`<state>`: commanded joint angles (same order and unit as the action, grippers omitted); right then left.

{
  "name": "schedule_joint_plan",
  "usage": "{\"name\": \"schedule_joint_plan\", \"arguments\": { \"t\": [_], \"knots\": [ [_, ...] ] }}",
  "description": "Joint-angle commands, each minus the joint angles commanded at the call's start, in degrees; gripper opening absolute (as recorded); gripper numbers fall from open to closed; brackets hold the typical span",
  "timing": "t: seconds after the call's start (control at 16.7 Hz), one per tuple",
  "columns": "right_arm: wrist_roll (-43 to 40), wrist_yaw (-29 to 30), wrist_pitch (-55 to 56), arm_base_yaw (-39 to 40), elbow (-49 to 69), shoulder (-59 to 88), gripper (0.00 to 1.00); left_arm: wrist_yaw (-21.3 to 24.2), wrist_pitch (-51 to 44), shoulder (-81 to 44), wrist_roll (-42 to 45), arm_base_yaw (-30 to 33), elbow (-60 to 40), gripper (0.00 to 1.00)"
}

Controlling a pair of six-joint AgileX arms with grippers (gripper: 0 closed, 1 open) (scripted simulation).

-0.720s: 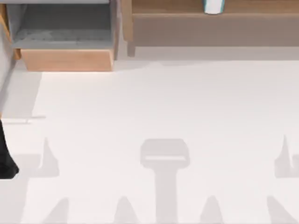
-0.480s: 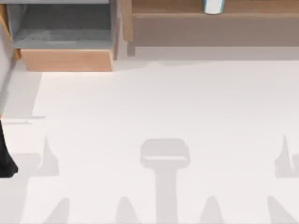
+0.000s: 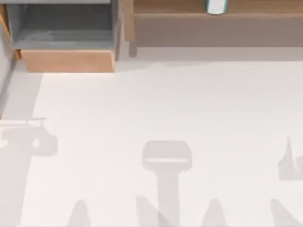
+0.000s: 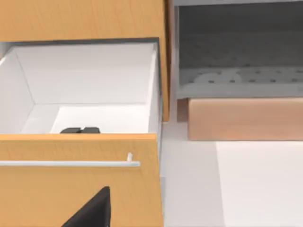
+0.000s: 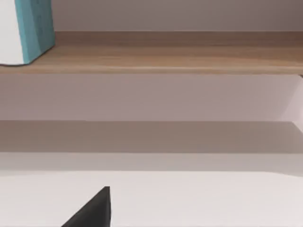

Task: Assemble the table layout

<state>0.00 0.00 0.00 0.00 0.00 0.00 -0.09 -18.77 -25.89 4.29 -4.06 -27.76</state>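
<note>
A: Broad smooth white table (image 3: pixel 170 109), plain, with pale grey shadow shapes on it.

B: Light-wood drawer unit (image 3: pixel 68 60), grey inside with faint speckling.

A: Long brown wooden shelf (image 3: pixel 213 19), darker brown under its top board. White box-shaped container with a teal side.

B: Orange-wood open drawer (image 4: pixel 80 179), white inside, with a white bar handle (image 4: pixel 71 163). Small black object (image 4: pixel 80 130) on its floor.

A: The container's teal side panel (image 5: pixel 34 28) sits next to white.

No readable text, labels or numbers anywhere.
</note>
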Motion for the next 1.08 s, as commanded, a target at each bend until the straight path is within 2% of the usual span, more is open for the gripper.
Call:
{"name": "schedule_joint_plan", "arguments": {
  "t": [0.36, 1.08],
  "knots": [
    [0.0, 0.0, 0.0, 0.0, 0.0, 0.0, 1.0, 0.18, -22.21, -32.91, 4.31, -4.77, -34.69, 1.0],
    [0.0, 0.0, 0.0, 0.0, 0.0, 0.0, 1.0, 1.44, -66.73, -107.52, 10.75, -13.71, -115.02, 1.0]
  ]
}}
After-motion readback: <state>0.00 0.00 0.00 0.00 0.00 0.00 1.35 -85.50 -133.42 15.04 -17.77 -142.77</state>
